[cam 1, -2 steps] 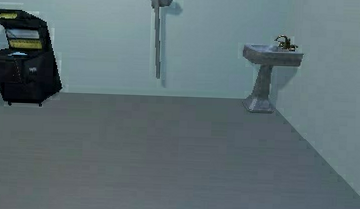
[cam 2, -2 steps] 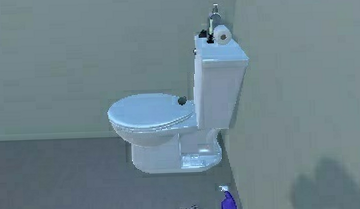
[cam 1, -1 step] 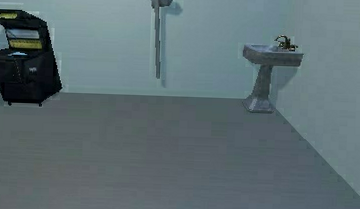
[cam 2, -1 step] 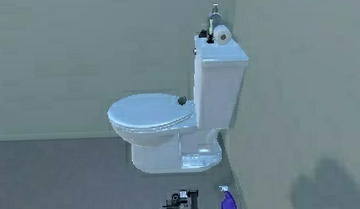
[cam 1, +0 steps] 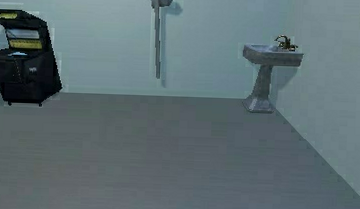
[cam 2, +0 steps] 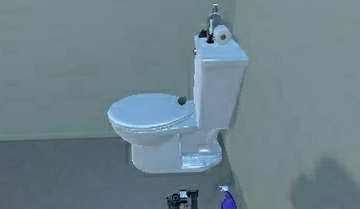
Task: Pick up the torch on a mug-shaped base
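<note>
On the toilet's tank lid, beside a paper roll, we see a slim upright object, seemingly the torch, while low at the arm side view's bottom edge the gripper sits near a blue bottle, and we cannot tell whether it holds anything.

No legible text, label, number or sign on any surface in either view

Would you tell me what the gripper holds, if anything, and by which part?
It cannot be told: the far end of the gripper, near the toilet, is unclear.
</note>
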Tool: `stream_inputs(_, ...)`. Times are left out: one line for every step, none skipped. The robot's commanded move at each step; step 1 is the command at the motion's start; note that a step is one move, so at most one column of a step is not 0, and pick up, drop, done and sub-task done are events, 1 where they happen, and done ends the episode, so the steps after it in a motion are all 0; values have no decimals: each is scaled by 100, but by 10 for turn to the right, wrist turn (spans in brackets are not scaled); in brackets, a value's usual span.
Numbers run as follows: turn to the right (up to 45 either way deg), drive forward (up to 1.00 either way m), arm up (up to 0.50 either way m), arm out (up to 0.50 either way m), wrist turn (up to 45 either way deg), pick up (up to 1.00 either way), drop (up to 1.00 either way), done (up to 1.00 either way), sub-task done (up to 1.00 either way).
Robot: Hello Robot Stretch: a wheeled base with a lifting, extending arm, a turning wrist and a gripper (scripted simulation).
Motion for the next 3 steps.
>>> stream_inputs(0, 0, 0, 0, 450, 0, 0, 0, 0)
stream_inputs(0, 0, 0, 0, 450, 0, 0, 0, 0)
stream_inputs(0, 0, 0, 0, 450, 0, 0, 0, 0)
